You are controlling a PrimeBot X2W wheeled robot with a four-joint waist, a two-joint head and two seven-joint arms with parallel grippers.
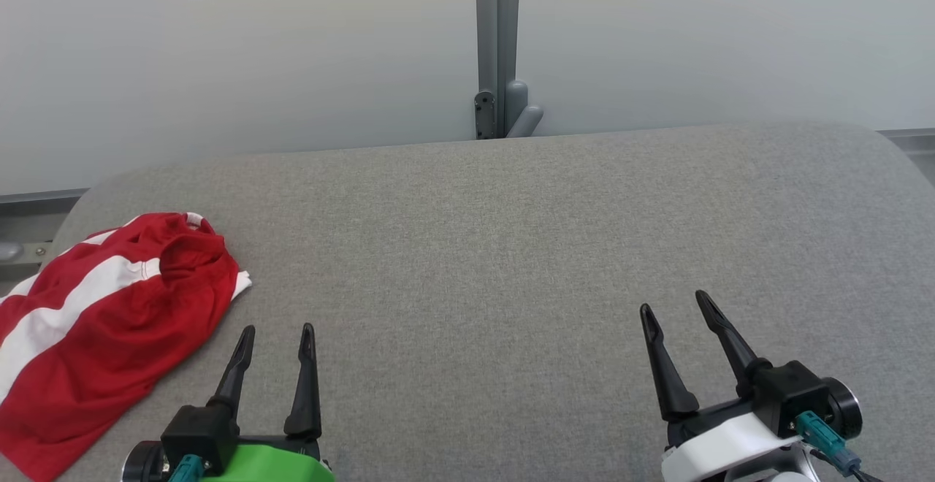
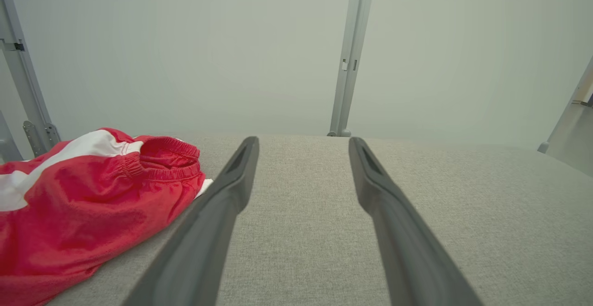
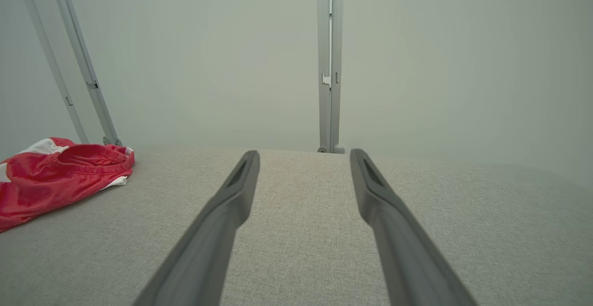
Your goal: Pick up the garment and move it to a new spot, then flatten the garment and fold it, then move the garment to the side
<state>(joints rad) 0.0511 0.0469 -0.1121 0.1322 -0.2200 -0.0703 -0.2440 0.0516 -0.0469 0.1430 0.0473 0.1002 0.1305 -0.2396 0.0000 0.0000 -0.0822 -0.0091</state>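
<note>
The garment [image 1: 109, 314] is a red piece of clothing with white stripes and an elastic waistband, lying crumpled at the left edge of the grey padded table [image 1: 511, 248]. It also appears at the left in the left wrist view as the garment [image 2: 88, 199] and, farther off, in the right wrist view as the garment [image 3: 55, 176]. My left gripper [image 1: 277, 332] hovers just right of it, open, with nothing between its fingers. My right gripper [image 1: 676, 303] is far to the right, open and empty. The left gripper [image 2: 303, 143] and the right gripper [image 3: 304, 155] point toward the far wall.
A pale wall stands behind the table, with a grey metal post [image 1: 497, 44] at the middle of the far edge. Slanted grey frame bars [image 3: 78, 55] rise beyond the garment. The table's left edge and rounded corners lie close to the garment.
</note>
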